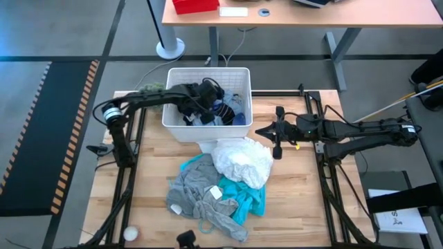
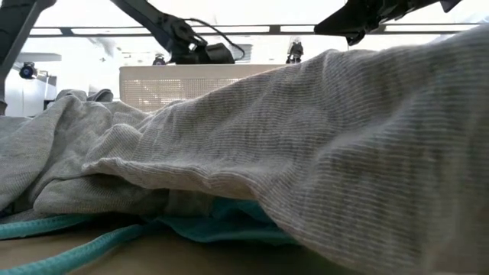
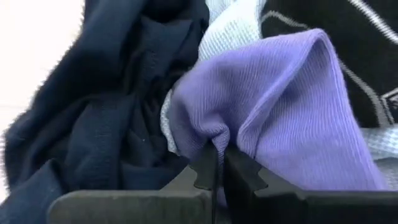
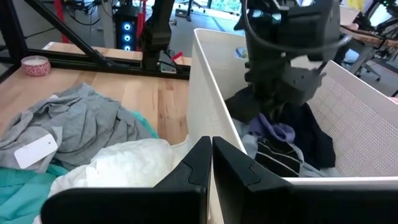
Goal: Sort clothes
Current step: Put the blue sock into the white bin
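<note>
Purple sock (image 3: pixel 280 106) pinched in left gripper (image 3: pixel 216 163) jaws inside bin (image 1: pixel 239 128), right gripper (image 1: pixel 278 131) jaws closed, empty, beside it.

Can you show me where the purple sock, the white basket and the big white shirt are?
purple sock (image 3: pixel 292 106), left wrist view, on its ribbed fold.
white basket (image 1: pixel 181 128), high view, on its front wall.
big white shirt (image 1: pixel 243 162), high view, on its crumpled middle.

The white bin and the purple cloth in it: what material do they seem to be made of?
The white bin looks like hard plastic: smooth matte walls, with a fine mesh pattern on one side. The purple cloth looks like soft knitted fabric: fine ribs and folds show, though the fibre cannot be told.
</note>
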Robot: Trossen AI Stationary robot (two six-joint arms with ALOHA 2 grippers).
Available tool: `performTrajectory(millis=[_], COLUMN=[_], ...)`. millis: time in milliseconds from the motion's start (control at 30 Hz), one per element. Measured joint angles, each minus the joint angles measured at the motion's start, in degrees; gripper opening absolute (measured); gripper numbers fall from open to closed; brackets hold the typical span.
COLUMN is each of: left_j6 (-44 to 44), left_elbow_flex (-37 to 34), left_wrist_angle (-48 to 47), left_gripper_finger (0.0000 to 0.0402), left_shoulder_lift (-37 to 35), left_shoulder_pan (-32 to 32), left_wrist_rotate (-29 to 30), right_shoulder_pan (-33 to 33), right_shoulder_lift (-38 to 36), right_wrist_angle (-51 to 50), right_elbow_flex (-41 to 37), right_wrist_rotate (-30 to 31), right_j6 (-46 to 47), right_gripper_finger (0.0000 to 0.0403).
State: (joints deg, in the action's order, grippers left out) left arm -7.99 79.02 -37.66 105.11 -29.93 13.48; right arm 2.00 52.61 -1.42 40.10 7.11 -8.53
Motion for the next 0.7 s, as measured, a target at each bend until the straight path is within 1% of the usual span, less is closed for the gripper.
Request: performTrajectory(millis=[200,367,533,700], left_j6=[0.1,1.4,3.0,3.3], left_elbow_flex=[-0.1,-0.4,-0.1,-0.1], left_wrist_angle=[0.0,0.2,0.4,0.1], left_gripper_finger=[0.0001,0.0001,0.0005,0.0023], left_shoulder_lift=[3.4,6.7,8.3,6.1], left_shoulder_pan=[-1.6,-3.0,-3.0,-2.9], left_wrist_rotate=[-1.4,-6.5,-6.0,-5.7], right_shoulder_pan=[0.0,0.0,0.0,0.0], right_shoulder_lift=[0.0,0.0,0.0,0.0], right_wrist_angle=[0.0,-0.1,-0.1,-0.1], right_elbow_flex=[0.0,0.0,0.0,0.0], right_wrist_rotate=[0.0,0.0,0.0,0.0], right_j6=[0.1,0.3,0.2,0.0], right_gripper_finger=[0.0000,0.0000,0.0000,0.0000])
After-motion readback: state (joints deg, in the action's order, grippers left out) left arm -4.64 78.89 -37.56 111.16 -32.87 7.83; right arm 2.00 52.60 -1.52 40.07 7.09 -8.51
